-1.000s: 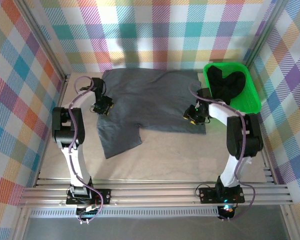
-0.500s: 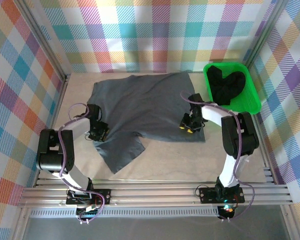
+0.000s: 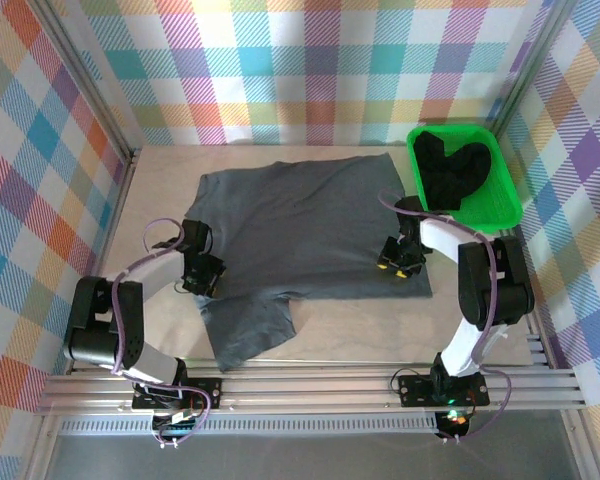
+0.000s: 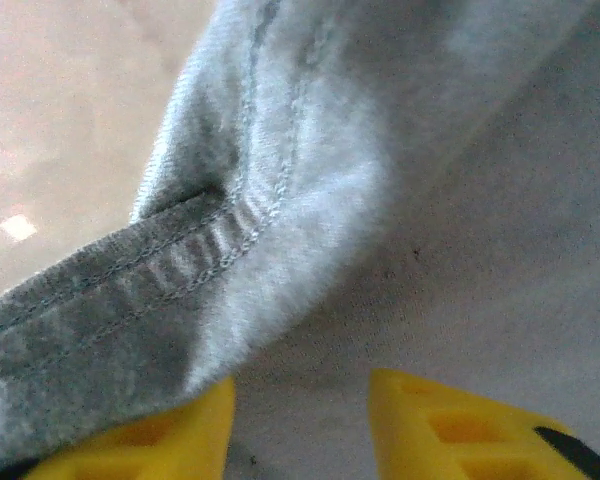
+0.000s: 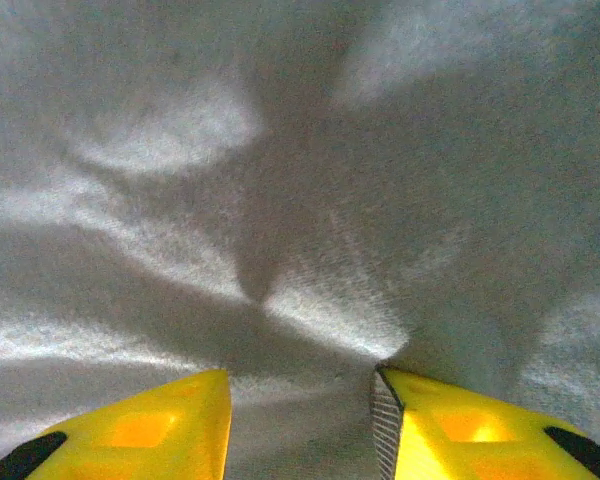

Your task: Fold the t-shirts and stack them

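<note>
On the wooden table point(image 3: 360, 330) the slate grey t-shirt point(image 3: 300, 225) is spread flat, its sides are touched by the left gripper point(image 3: 202, 275) and the right gripper point(image 3: 398, 258), both seen with fingers partly parted, and black t-shirts point(image 3: 452, 172) are heaped in the green tray point(image 3: 505, 205).

A slate-grey t-shirt point(image 3: 300, 230) lies spread flat and unfolded just left of the green tray point(image 3: 504, 190), one sleeve splayed out on its far side from the tray. Black t-shirts point(image 3: 455, 172) sit crumpled inside the tray.
</note>
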### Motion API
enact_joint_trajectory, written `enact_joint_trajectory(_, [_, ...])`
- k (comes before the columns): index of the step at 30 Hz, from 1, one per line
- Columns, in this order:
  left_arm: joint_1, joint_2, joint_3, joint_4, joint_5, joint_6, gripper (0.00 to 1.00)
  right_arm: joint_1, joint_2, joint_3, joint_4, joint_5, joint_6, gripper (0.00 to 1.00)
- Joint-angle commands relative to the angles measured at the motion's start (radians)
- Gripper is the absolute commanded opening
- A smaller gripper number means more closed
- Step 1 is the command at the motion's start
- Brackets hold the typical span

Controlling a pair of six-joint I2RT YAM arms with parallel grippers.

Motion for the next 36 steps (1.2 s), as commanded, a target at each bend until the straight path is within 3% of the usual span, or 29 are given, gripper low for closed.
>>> enact_joint_trajectory(1, [-0.008, -0.082, 0.048, -0.22, -0.099, 0.042, 0.53, -0.003, -0.058, 0.023, -0.059, -0.001, -0.065, 0.44])
enact_joint_trajectory(4, [-0.019, -0.173, 0.099, -0.342, -0.139, 0.081, 0.55, -0.004, -0.14, 0.023, -0.099, 0.037, -0.049, 0.46])
enact_joint_trajectory(7, [-0.04, -0.259, 0.061, -0.459, -0.093, 0.088, 0.52, -0.007, -0.237, -0.027, -0.115, 0.041, 0.004, 0.47])
enact_joint_trajectory(13, [-0.218, -0.401, -0.11, -0.589, 0.026, 0.033, 0.51, -0.017, -0.396, -0.18, -0.109, 0.003, 0.071, 0.49])
enact_joint_trajectory(17, [-0.288, -0.43, -0.211, -0.524, 0.095, -0.038, 0.55, -0.028, -0.42, -0.247, -0.11, -0.01, 0.084, 0.49])
enact_joint_trajectory(21, [-0.317, -0.352, -0.242, -0.355, 0.121, -0.087, 0.55, -0.057, -0.433, -0.291, -0.085, -0.034, 0.098, 0.49])
enact_joint_trajectory(23, [-0.319, -0.274, -0.223, -0.32, 0.091, -0.071, 0.49, -0.063, -0.431, -0.291, -0.084, -0.035, 0.095, 0.49])
enact_joint_trajectory(30, [-0.273, -0.044, -0.16, -0.226, -0.018, -0.009, 0.11, -0.077, -0.428, -0.277, -0.088, -0.031, 0.093, 0.49])
enact_joint_trajectory(33, [-0.202, -0.022, -0.107, -0.244, -0.056, 0.042, 0.01, -0.085, -0.428, -0.274, -0.097, -0.028, 0.09, 0.48])
enact_joint_trajectory(36, [-0.18, -0.044, -0.06, -0.305, -0.073, 0.082, 0.0, -0.098, -0.441, -0.277, -0.119, 0.0, 0.09, 0.48])
